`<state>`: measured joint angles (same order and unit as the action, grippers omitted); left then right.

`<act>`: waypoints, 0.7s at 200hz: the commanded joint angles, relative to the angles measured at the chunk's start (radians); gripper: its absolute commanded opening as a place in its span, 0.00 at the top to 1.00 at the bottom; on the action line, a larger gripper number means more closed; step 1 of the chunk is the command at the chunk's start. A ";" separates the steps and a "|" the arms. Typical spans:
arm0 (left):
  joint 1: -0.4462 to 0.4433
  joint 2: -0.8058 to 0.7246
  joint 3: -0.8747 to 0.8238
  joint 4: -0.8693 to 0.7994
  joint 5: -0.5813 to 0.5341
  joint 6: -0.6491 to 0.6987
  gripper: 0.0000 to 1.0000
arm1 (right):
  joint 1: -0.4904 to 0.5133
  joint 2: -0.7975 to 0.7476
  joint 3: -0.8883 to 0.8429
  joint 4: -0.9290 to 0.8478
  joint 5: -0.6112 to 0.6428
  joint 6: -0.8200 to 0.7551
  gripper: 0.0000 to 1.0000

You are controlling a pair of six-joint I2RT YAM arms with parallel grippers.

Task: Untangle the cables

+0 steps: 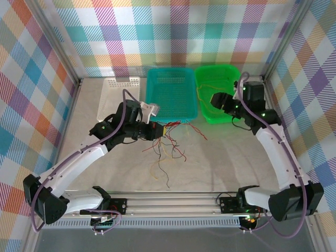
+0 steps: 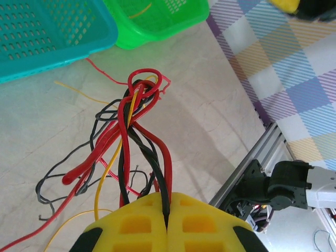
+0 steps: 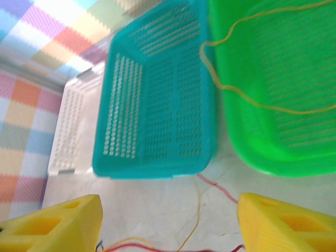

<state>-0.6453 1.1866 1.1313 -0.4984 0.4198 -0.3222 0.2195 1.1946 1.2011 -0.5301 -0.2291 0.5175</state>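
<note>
Pressed together, the jaws of the left gripper (image 2: 167,205) pinch red and black strands of the cables (image 2: 131,110) — a knot fanning toward 12 o'clock. Jaws of the right gripper (image 3: 168,207) stand spread wide. Its wrist camera shows one yellow-orange wire (image 3: 252,102) inside the green basket (image 3: 283,167), which sits at 3 o'clock of the teal basket (image 3: 157,105) — overhead, loose ends trail toward 6 o'clock.

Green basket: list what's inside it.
One yellow-orange cable loops across the green basket's floor. The right arm covers part of it from above.
</note>
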 commanded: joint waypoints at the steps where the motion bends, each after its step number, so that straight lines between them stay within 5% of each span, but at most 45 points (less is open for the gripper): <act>1: 0.006 -0.047 -0.029 0.080 0.017 -0.028 1.00 | 0.082 -0.039 -0.070 0.055 -0.094 0.019 0.30; 30: 0.022 -0.035 -0.037 0.113 0.031 -0.066 1.00 | 0.173 -0.167 -0.256 0.216 -0.199 0.050 0.29; 65: 0.039 0.014 -0.029 0.140 0.095 -0.107 1.00 | 0.306 -0.266 -0.422 0.359 -0.153 0.007 0.28; 140: 0.038 0.008 -0.056 0.191 0.170 -0.115 1.00 | 0.464 -0.117 -0.513 0.594 -0.057 0.003 0.33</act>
<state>-0.6125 1.2041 1.0866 -0.3695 0.5274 -0.4278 0.6651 1.0599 0.7010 -0.0761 -0.3332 0.5343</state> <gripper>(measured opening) 0.042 0.681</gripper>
